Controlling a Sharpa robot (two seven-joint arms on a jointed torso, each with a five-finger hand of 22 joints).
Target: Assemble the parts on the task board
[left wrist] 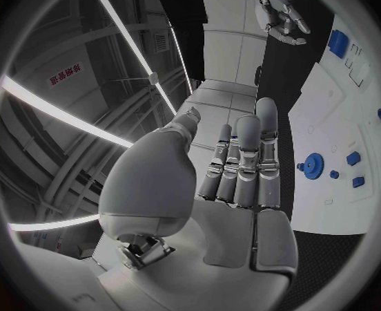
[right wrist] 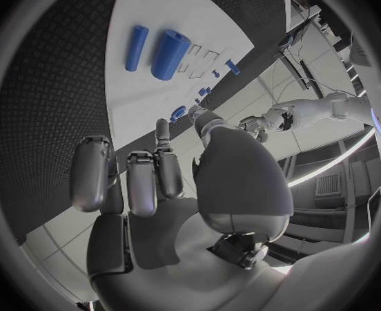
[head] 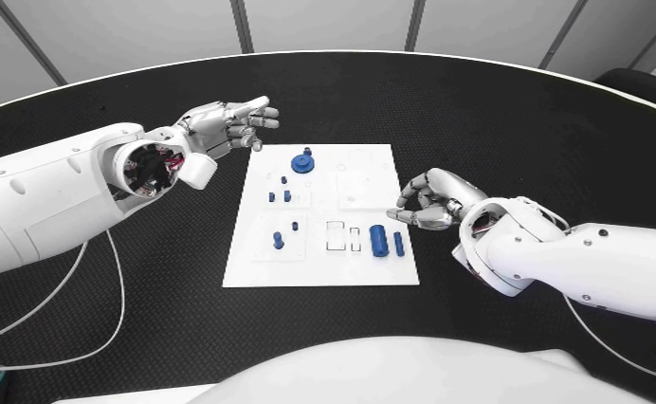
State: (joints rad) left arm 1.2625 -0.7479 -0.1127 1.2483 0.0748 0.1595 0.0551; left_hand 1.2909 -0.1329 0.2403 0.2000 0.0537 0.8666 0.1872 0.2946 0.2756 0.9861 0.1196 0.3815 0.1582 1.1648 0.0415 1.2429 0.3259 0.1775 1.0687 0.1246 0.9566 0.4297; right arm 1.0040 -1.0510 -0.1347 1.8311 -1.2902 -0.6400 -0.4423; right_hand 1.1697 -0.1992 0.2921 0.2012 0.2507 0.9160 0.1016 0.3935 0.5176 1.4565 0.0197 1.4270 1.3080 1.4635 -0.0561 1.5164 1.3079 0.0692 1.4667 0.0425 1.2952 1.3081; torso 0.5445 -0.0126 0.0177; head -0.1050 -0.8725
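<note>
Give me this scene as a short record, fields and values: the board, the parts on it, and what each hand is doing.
surface: black table
task board: white plate, mid-table between the hands
parts: blue gear-like piece at the far end; thick blue cylinder and thin blue rod side by side at the near right; small blue pieces on the left half
left hand: beside the board's far left corner, holding nothing, fingers apart
right hand: at the board's right edge, fingers curled, nothing visibly held
</note>
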